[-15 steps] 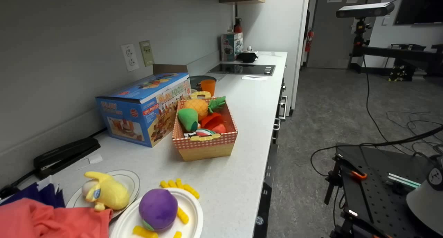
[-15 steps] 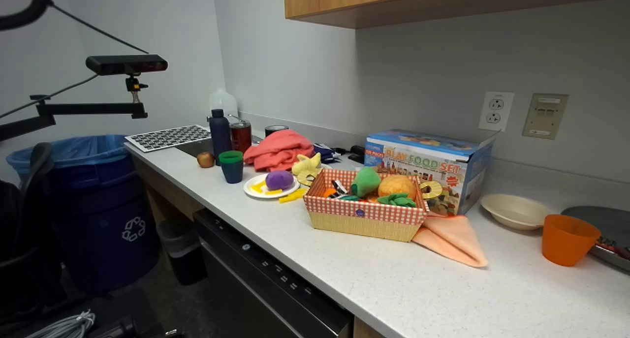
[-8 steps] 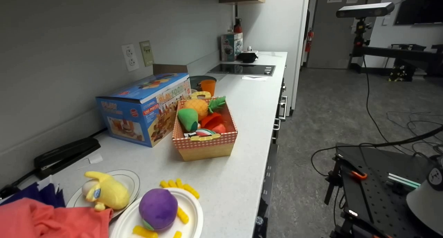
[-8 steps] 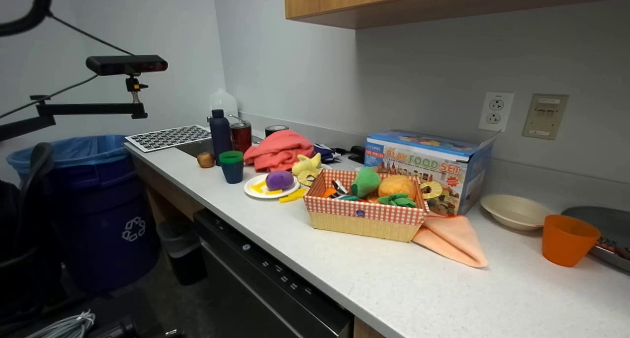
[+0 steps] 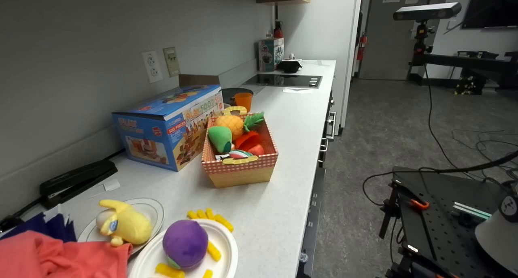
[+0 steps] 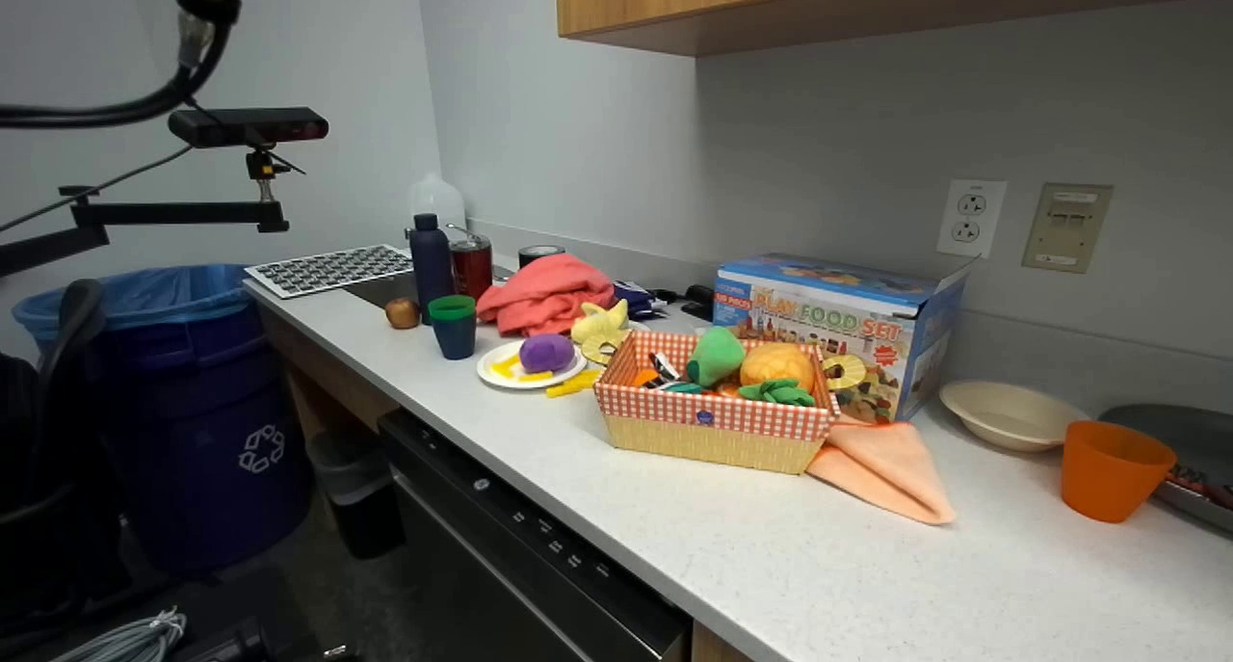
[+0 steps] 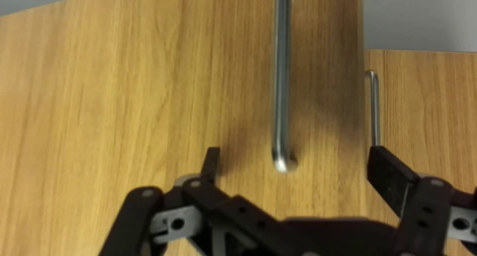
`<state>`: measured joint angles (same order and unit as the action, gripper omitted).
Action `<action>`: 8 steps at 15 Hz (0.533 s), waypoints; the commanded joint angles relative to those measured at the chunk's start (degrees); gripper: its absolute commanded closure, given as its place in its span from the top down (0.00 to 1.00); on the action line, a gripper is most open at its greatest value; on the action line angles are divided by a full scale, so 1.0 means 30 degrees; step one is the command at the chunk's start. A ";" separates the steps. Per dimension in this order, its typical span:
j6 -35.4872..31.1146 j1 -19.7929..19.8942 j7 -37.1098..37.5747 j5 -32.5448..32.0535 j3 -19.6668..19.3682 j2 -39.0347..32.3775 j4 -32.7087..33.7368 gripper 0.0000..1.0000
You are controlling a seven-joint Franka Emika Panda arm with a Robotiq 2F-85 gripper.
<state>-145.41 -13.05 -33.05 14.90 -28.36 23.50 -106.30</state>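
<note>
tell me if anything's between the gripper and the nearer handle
Nothing visible: in the wrist view, the nearer handle shows uncovered ahead of the open gripper, the wooden door behind it. The farther handle sits off to the right.

Counter (image 6: 867, 585) w/ basket (image 6: 713, 440), poss. pan (image 6: 1202, 433).

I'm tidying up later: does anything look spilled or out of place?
Yes: several yellow sticks lie on the counter beside the white plate, while others are on it, so they may have spilled. What shows of the cabinet handle near the pincer looks undamaged.
</note>
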 commanded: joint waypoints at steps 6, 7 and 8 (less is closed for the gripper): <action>-0.2013 -0.0930 -0.4235 0.4107 -0.0567 -0.2851 0.3195 1.00; -0.2190 -0.0842 -0.4421 0.4235 -0.0597 -0.2902 0.3326 1.00; -0.2318 -0.0719 -0.4284 0.4068 -0.0545 -0.2929 0.3528 1.00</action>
<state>-151.26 -14.24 -43.53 25.33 -28.48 16.09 -99.00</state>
